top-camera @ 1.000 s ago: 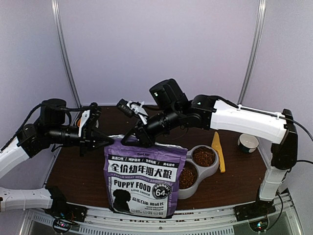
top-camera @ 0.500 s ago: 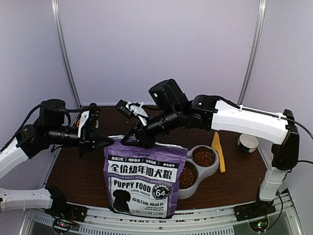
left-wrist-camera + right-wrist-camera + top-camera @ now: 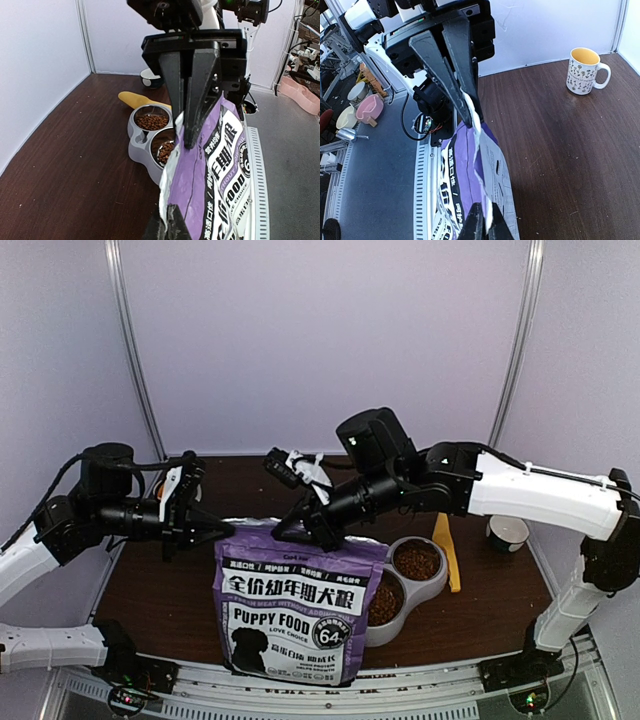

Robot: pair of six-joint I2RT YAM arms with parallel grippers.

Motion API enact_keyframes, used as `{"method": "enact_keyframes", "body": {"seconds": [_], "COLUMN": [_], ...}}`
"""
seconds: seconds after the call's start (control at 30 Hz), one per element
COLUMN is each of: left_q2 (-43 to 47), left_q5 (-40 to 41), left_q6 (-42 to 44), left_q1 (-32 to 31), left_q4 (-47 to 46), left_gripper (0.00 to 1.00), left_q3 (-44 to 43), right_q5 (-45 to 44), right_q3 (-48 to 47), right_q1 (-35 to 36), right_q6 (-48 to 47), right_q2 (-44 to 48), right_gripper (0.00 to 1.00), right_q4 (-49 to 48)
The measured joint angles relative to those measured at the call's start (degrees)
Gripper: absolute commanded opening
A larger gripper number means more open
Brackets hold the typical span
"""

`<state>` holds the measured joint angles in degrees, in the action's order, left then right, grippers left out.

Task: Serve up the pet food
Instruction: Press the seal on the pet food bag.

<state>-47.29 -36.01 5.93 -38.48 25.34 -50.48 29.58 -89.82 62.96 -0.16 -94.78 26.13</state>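
L gripper (image 3: 221, 530) and R gripper (image 3: 286, 533) both clamped on PUPPY FOOD bag (image 3: 295, 625) top edge, pet food (image 3: 417, 560) in twin bowl (image 3: 441, 582) at bag's 3 o'clock, so an uneven tug could topple bag, spilling more.

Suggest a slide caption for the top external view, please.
Left tool and right tool pinch the bag top; kibble in the bowl.

Robot lab test cell, not home; plain white panel walls (image 3: 320, 340) and aluminium posts (image 3: 133, 350) ahead of right gripper (image 3: 482, 222); slotted metal rail (image 3: 422, 170) edging dark table (image 3: 560, 150) to its left; exposed circuit board (image 3: 426, 123), loose cables (image 3: 409, 120); bowls and cups (image 3: 360, 107) on grey surface (image 3: 380, 175) farther left.
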Motion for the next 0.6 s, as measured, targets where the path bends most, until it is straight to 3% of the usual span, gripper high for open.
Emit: {"method": "enact_keyframes", "body": {"seconds": [0.6], "left_q2": [0.7], "left_q5": [2.9], "left_q6": [-0.3], "left_q1": [0.0], "left_q4": [-1.8], "left_gripper": [0.0], "left_q3": [1.3], "right_q5": [-6.8], "right_q3": [9.0], "right_q1": [-1.6], "right_q6": [-0.8], "right_q2": [11.4], "right_gripper": [0.0], "right_q4": [7.9]}}
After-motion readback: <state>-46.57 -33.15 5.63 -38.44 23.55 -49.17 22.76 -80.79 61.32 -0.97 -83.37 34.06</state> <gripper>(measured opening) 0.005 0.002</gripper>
